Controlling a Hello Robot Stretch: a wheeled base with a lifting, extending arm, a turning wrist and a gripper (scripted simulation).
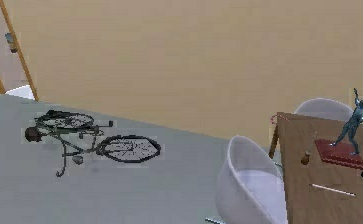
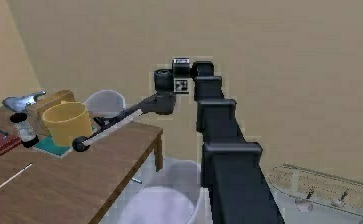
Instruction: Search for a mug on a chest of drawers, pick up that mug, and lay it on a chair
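In the arm side view a yellow mug [image 2: 67, 121] shows at the far end of my gripper [image 2: 84, 143], above the far part of a wooden table [image 2: 79, 180]. The mug overlaps the tabletop and a teal flat thing [image 2: 51, 146], so I cannot tell whether the gripper holds it. The dark arm [image 2: 224, 140] rises from the bottom edge. One white chair [image 2: 105, 101] stands behind the table and another white chair [image 2: 167, 200] sits just below the table's corner, left of the arm. The forward view has a white chair [image 1: 251, 182] beside the table [image 1: 319, 180].
A bicycle [image 1: 84, 140] lies on the grey floor at the forward view's left. On the table stands a blue-grey statue [image 1: 351, 128] on a red base, with a second white chair [image 1: 322, 107] behind. A tan wall [image 1: 189, 50] runs across; a wooden door frame [image 1: 21, 50] stands far left.
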